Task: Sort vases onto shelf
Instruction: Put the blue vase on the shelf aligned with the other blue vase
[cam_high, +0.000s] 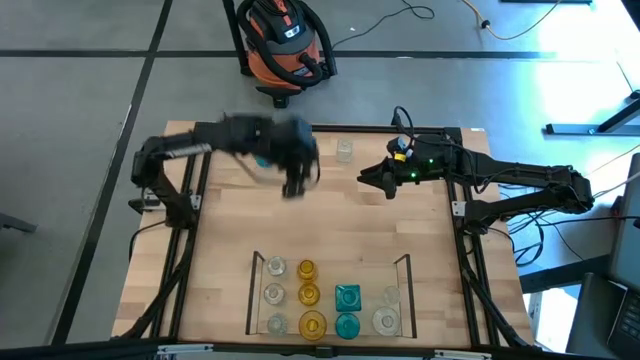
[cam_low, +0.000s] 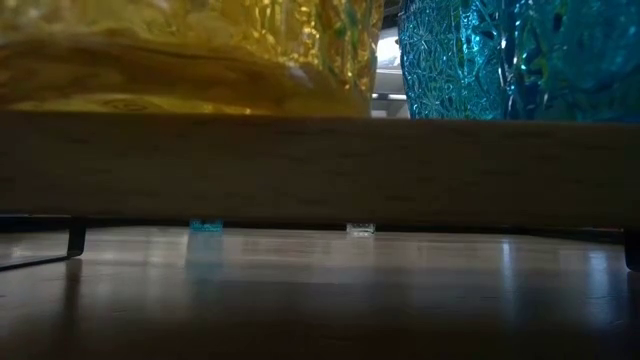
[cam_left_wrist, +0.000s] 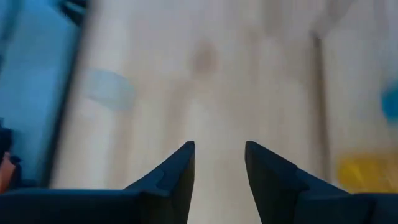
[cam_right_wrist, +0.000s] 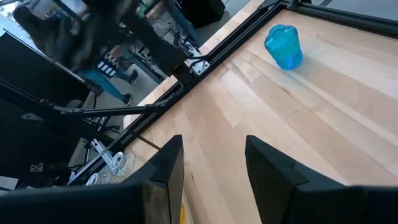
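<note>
The shelf (cam_high: 257, 290) is a railed light-wood area at the table's near edge. On it stand rows of clear vases (cam_high: 274, 294), amber vases (cam_high: 308, 295), teal vases (cam_high: 347, 297) and two more clear vases (cam_high: 387, 320). Near the far edge a teal vase (cam_high: 262, 161) (cam_right_wrist: 283, 46) and a clear vase (cam_high: 345, 152) stand on their bases. My left gripper (cam_high: 293, 188) (cam_left_wrist: 219, 155) hovers open and empty beside the teal vase, blurred by motion. My right gripper (cam_high: 372, 180) (cam_right_wrist: 214, 149) is open and empty, just to the near right of the clear vase.
A black frame (cam_high: 463, 215) borders the tabletop. Bare wood lies between the far vases and the shelf. The low view looks under the shelf board (cam_low: 320, 165), with an amber vase (cam_low: 200, 50) and a teal vase (cam_low: 500, 50) close above. An orange vacuum (cam_high: 285, 45) stands on the floor beyond.
</note>
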